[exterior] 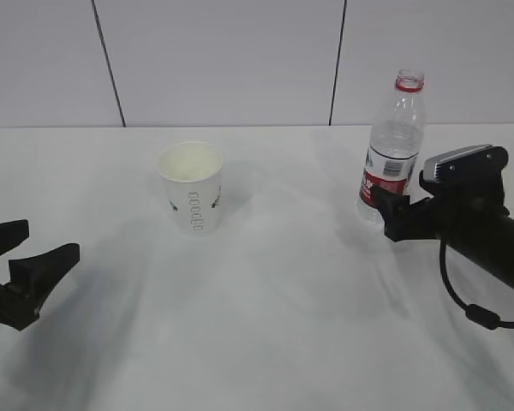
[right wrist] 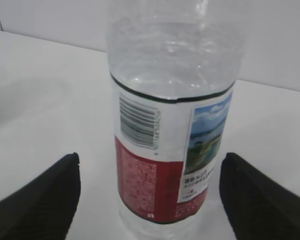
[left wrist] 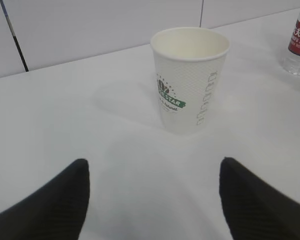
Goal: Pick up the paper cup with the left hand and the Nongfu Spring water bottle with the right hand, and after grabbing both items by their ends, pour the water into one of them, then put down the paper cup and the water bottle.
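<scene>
The white paper cup (exterior: 191,184) with green print stands upright left of the table's middle. It shows ahead of my left gripper (left wrist: 152,167), well clear of both black fingertips (left wrist: 80,172). That gripper (exterior: 51,237) is open and empty at the lower left. At the right, the uncapped Nongfu Spring water bottle (exterior: 394,145) stands upright. My right gripper (exterior: 384,205) is low beside it. In the right wrist view the bottle's red label (right wrist: 160,185) sits between the open right gripper (right wrist: 150,157) fingers, with gaps on both sides. I cannot make out any water.
The white table (exterior: 291,300) runs back to a pale panelled wall (exterior: 223,60). The bottle's base (left wrist: 299,47) shows at the far right of the left wrist view. A black cable (exterior: 471,308) loops under my right arm.
</scene>
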`<state>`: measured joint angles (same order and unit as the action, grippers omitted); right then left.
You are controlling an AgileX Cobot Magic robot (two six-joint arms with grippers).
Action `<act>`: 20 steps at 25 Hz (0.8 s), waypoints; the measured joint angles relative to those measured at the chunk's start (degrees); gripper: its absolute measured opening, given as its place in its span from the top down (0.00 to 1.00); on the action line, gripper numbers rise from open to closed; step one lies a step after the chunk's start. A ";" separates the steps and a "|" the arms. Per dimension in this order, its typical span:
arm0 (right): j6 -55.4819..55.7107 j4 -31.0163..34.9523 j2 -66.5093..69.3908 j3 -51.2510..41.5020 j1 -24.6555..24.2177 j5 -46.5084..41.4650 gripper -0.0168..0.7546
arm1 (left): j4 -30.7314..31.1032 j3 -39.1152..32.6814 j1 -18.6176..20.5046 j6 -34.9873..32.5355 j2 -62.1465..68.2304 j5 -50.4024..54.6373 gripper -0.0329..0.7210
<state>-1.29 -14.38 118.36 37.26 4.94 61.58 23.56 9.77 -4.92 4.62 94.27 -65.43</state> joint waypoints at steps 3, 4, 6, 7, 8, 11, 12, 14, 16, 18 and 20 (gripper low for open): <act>0.73 0.00 1.65 2.20 0.00 -0.73 0.12 | 0.00 0.00 0.00 0.00 0.00 0.00 0.17; 0.73 0.10 2.07 2.66 0.00 -1.25 0.12 | 0.00 0.00 0.00 0.00 0.00 0.00 0.17; 0.81 0.38 2.70 3.94 0.00 -1.79 0.12 | 0.00 0.00 0.00 0.00 0.00 0.00 0.17; 0.81 0.51 3.07 4.52 0.00 -2.06 0.12 | 0.00 0.00 0.00 0.00 0.00 0.00 0.17; 0.95 0.65 3.32 5.33 0.00 -2.31 0.12 | 0.12 0.00 0.00 0.00 0.00 0.00 0.17; 1.59 0.81 4.77 7.67 0.00 -2.82 0.12 | 0.67 0.00 0.00 0.00 0.00 0.00 0.17; 1.99 0.81 5.23 8.40 0.00 -2.82 0.12 | 0.77 0.00 0.00 0.00 0.00 0.00 0.17; 2.71 0.81 6.41 9.79 0.00 -2.93 0.12 | 0.89 0.00 0.00 0.00 0.00 0.00 0.17; 3.71 0.81 7.56 11.43 0.00 -2.93 0.12 | 0.89 0.00 0.00 0.00 0.00 0.00 0.17; 4.81 0.81 8.48 13.00 0.00 -3.05 0.12 | 0.89 0.00 0.00 0.04 0.00 0.00 0.17; 5.65 0.81 9.32 14.70 0.00 -3.46 0.12 | 0.89 0.00 0.00 0.04 0.00 0.00 0.17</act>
<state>4.37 -13.57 127.69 51.96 4.94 58.13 24.45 9.77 -4.92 4.66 94.27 -65.43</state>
